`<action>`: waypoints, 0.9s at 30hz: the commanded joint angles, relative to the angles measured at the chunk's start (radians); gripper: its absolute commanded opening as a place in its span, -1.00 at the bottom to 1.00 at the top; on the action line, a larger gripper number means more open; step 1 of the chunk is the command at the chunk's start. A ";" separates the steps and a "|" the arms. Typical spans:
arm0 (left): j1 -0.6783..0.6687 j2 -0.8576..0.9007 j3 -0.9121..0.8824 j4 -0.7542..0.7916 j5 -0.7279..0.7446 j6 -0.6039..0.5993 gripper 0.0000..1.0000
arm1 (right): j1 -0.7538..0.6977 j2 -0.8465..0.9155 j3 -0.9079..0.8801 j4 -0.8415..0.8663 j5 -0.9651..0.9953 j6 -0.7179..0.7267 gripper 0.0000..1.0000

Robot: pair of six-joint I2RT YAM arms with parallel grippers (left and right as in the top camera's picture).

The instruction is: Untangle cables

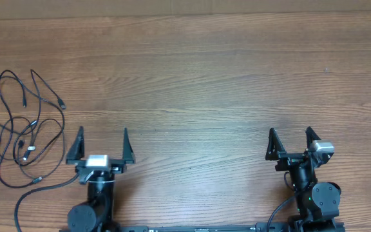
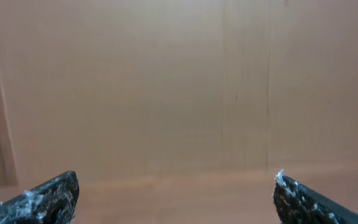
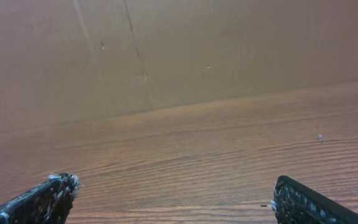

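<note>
Cables (image 1: 28, 143), thin and black, lie in a loose heap of overlapping loops at the far left of the wooden table (image 1: 205, 77). Two free ends with small plugs point toward the near edge of the table. Down in the thick of the bunch I can make out a pale, silvery tip, and that is where the strands cross most tightly. One long strand curves out of the heap toward the near edge, passing close by the left arm's base.

The left gripper (image 1: 102, 132) sits just to the right of the heap, near it but not touching any cord. Its two black fingers are spread wide with only bare wood between them. From its own wrist camera, the left gripper (image 2: 176, 180) shows both fingertips (image 2: 51, 196) at the bottom corners, flecked with white fuzz. They face a plain tan board wall (image 2: 166, 81).

The right gripper (image 1: 290, 131) is well apart from the cables, over on the right side of the table. Its fingers are also splayed, with nothing in them. Its wrist view shows the right gripper (image 3: 176, 182) looking across grained wood to the same brown backdrop.
</note>
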 commanded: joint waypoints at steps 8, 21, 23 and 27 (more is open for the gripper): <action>-0.006 -0.010 -0.011 -0.200 -0.007 -0.050 0.99 | -0.006 -0.009 -0.011 0.005 -0.005 -0.007 1.00; -0.006 -0.010 -0.011 -0.316 -0.006 -0.067 0.99 | -0.006 -0.009 -0.011 0.005 -0.005 -0.007 1.00; -0.006 -0.010 -0.011 -0.317 -0.006 -0.066 0.99 | -0.006 -0.009 -0.011 0.005 -0.005 -0.007 0.99; -0.006 -0.010 -0.011 -0.319 0.014 -0.068 0.99 | -0.006 -0.009 -0.011 0.005 -0.005 -0.007 1.00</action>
